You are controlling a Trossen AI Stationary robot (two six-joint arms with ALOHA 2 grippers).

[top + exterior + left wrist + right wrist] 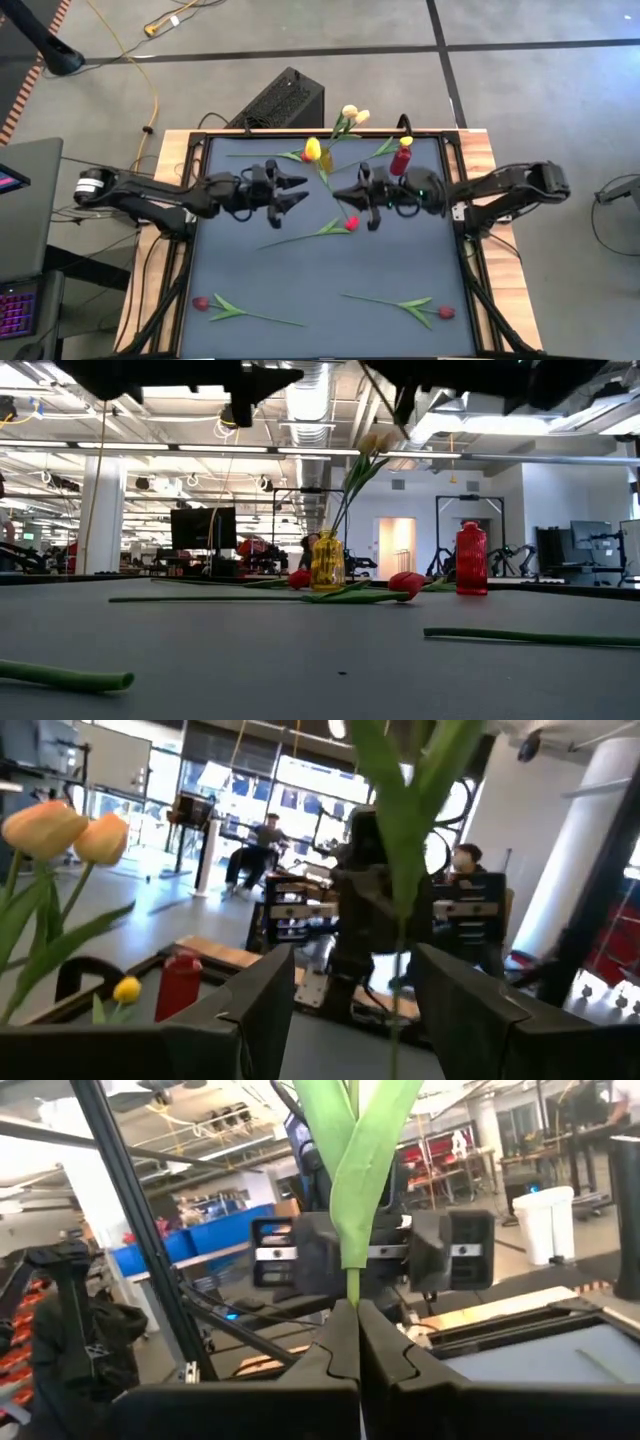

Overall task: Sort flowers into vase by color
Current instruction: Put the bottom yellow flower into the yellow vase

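Observation:
My right gripper [352, 196] [345, 1315] hovers over the table's middle, shut on a yellow tulip [312, 149] whose leaves [355, 1150] rise in front of its camera. My left gripper [298, 190] [350, 985] faces it, open; its fingers stop short of the same stem [400, 920]. A yellow vase [325, 160] [326, 563] near the far edge holds two cream tulips [350, 113] [60, 830]. A red vase [400, 162] [471, 558] stands to its right. Three red tulips [350, 224] [200, 303] [445, 312] lie flat on the mat. My right gripper pinches the yellow tulip's thin stem [352, 1285] just below the leaves, between its two fingertips. The fingers come level from the table's right, across the stem. The flower is lifted clear of the table, its head [312, 149] slanting up toward the far left.
Another red tulip [300, 156] [298, 578] and a yellow one [405, 142] [127, 988] lie near the far edge, beside the vases. A raised frame [190, 200] borders the dark mat. The near middle of the mat [330, 270] has free room. People sit in the room beyond.

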